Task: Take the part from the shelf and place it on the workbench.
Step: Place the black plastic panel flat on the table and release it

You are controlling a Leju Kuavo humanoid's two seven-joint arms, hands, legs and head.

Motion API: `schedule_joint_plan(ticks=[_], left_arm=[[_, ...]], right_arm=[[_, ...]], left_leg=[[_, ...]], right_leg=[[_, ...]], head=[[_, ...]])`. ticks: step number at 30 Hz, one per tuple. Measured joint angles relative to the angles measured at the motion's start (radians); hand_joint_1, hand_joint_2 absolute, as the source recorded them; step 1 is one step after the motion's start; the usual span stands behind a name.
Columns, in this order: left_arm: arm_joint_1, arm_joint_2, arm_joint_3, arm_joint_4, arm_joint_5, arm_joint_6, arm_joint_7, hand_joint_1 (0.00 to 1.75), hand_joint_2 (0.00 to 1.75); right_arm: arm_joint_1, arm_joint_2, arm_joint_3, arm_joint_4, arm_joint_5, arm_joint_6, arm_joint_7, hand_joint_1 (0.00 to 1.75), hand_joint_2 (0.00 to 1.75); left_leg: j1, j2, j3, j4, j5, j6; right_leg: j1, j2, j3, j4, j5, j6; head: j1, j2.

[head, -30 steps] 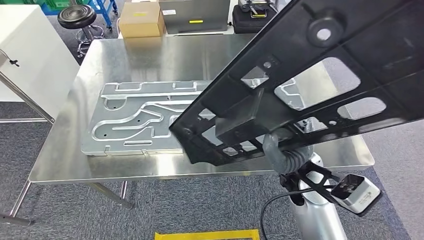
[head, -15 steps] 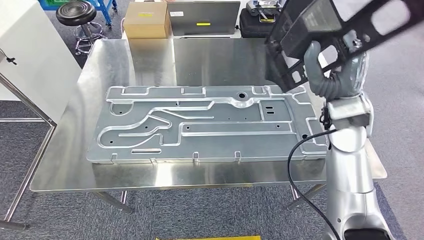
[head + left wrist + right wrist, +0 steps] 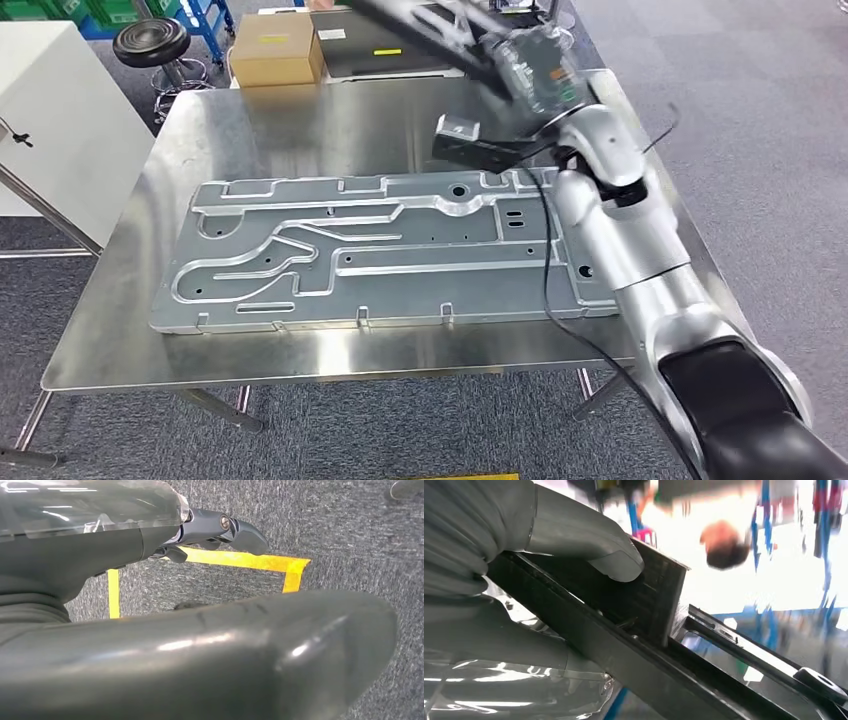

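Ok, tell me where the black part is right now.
In the head view the black part is up at the workbench's far right, gripped in the right hand, above the silver panel.

The right arm (image 3: 640, 260) is silver with a black shell near the shoulder and a black cable along it; the left hand (image 3: 220, 527) has dark fingers, a screw and a clear cover

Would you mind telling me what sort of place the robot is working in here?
Probably a factory workshop: a steel workbench carries a stamped metal panel, and a rolling stool stands beside blue racks.
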Motion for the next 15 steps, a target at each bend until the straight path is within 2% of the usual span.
schedule_joint_plan(ticks=[1,2,3,5,6,8,10,12,14,15], left_arm=[[0.000,0.000,-0.002,0.000,0.000,-0.001,0.000,0.00,0.00],[-0.001,0.000,-0.005,0.000,0.000,-0.001,0.001,0.00,0.00],[-0.001,0.000,-0.008,0.000,0.000,-0.002,0.002,0.00,0.00],[-0.003,0.002,-0.014,0.000,0.000,-0.004,0.004,0.00,0.00],[-0.003,0.004,-0.017,0.000,0.000,-0.005,0.005,0.00,0.00],[-0.003,0.005,-0.020,0.000,0.000,-0.006,0.007,0.00,0.00],[-0.002,0.005,-0.022,0.000,0.000,-0.008,0.009,0.00,0.00],[-0.002,0.006,-0.026,0.000,0.000,-0.010,0.009,0.00,0.00],[-0.003,0.006,-0.029,0.000,0.000,-0.014,0.009,0.00,0.00],[-0.003,0.006,-0.032,0.000,0.000,-0.017,0.008,0.00,0.00]], right_arm=[[-0.006,0.020,0.030,0.050,0.016,0.004,0.004,1.75,1.75],[-0.012,0.041,0.056,0.100,0.027,0.006,0.007,1.75,1.75],[-0.019,0.064,0.081,0.152,0.036,0.006,0.012,1.75,1.75],[-0.035,0.108,0.122,0.254,0.048,0.007,0.026,1.75,1.75],[-0.040,0.127,0.137,0.300,0.053,0.008,0.034,1.75,1.75],[-0.045,0.158,0.158,0.377,0.059,0.009,0.046,1.75,1.75],[-0.048,0.181,0.170,0.440,0.061,0.016,0.055,1.75,1.75],[-0.058,0.199,0.178,0.494,0.062,0.031,0.064,1.75,1.75],[-0.067,0.212,0.185,0.544,0.066,0.052,0.074,1.75,1.75],[-0.068,0.217,0.188,0.567,0.070,0.061,0.079,1.75,1.75]], left_leg=[[0.000,0.000,-0.003,0.002,0.012,0.002],[0.000,0.000,0.014,-0.039,0.041,0.005],[-0.001,0.000,0.045,-0.108,0.080,0.010],[-0.005,-0.001,0.105,-0.234,0.127,0.020],[-0.007,-0.001,0.120,-0.266,0.134,0.024],[-0.009,-0.002,0.123,-0.280,0.133,0.029],[-0.003,-0.002,0.127,-0.288,0.136,0.037],[0.002,-0.001,0.130,-0.295,0.138,0.044],[0.002,0.000,0.131,-0.295,0.137,0.048],[0.002,-0.001,0.131,-0.294,0.137,0.049]], right_leg=[[0.003,0.000,0.001,0.000,-0.001,-0.001],[0.005,0.001,0.003,0.000,-0.002,-0.002],[0.007,0.001,0.005,0.001,-0.004,-0.003],[0.013,0.000,0.005,0.002,-0.007,0.000],[0.014,0.000,0.004,0.002,-0.007,0.002],[0.016,-0.002,0.003,0.000,-0.007,0.010],[0.015,-0.003,-0.001,0.011,-0.019,0.021],[0.012,-0.003,-0.036,0.087,-0.064,0.032],[0.008,-0.004,-0.101,0.216,-0.117,0.039],[0.005,-0.004,-0.126,0.262,-0.127,0.042]], head=[[0.000,0.000],[0.000,0.000],[0.000,0.000],[0.000,0.000],[0.000,0.000],[0.000,0.000],[0.000,0.000],[0.000,0.000],[0.000,0.000],[0.000,0.000]])
